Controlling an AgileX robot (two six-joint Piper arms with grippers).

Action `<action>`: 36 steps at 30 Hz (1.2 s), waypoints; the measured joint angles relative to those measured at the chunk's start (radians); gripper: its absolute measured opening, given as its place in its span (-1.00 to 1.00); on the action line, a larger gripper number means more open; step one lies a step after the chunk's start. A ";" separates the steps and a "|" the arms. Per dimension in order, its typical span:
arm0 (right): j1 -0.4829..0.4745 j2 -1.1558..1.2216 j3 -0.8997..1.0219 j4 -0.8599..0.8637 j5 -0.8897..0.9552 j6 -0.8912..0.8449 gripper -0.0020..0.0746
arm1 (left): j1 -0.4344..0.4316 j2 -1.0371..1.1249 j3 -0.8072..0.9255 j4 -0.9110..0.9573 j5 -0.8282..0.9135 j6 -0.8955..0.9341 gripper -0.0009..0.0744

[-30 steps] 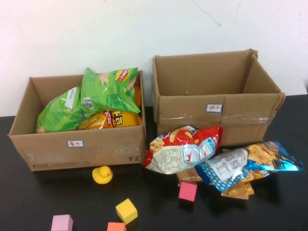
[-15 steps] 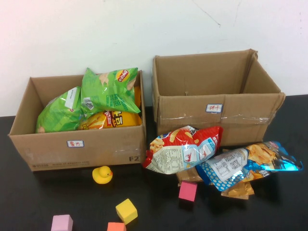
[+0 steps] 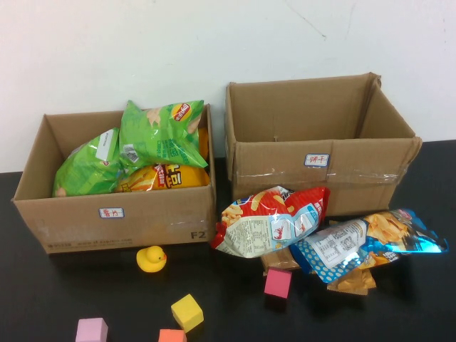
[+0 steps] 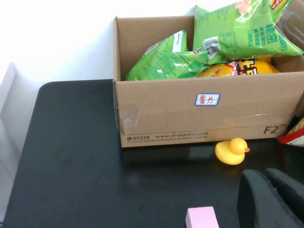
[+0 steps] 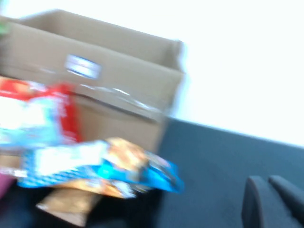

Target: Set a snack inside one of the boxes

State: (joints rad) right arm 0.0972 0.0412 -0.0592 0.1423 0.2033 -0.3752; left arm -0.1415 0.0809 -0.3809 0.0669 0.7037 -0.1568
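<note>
- The right gripper point(image 5: 268, 202) sits high off the table's right end, outside the high view; its fingers are shut.
- The blue snack bag point(image 3: 370, 246) lies before the empty right box point(image 3: 324, 167), its long axis across the table, nearer the right arm.
- The left gripper point(image 4: 270, 199) hangs near the rubber duck point(image 4: 231, 151), fingers likewise shut.
</note>
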 joint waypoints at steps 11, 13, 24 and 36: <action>-0.153 -0.050 0.084 -0.239 0.134 0.332 -0.95 | 0.000 0.000 0.000 0.000 0.000 0.000 -0.98; -0.153 -0.050 0.084 -0.257 0.139 0.375 -0.95 | 0.000 0.000 0.000 0.000 0.000 0.000 -0.98; -0.153 -0.050 0.084 -0.267 0.143 0.422 -0.95 | 0.000 0.000 0.000 0.000 0.000 0.000 -0.98; -0.153 -0.050 0.084 -0.267 0.143 0.423 -0.95 | 0.000 0.000 0.000 0.000 0.000 0.000 -0.98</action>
State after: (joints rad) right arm -0.0559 -0.0090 0.0246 -0.1251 0.3467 0.0478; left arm -0.1415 0.0809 -0.3809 0.0669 0.7037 -0.1568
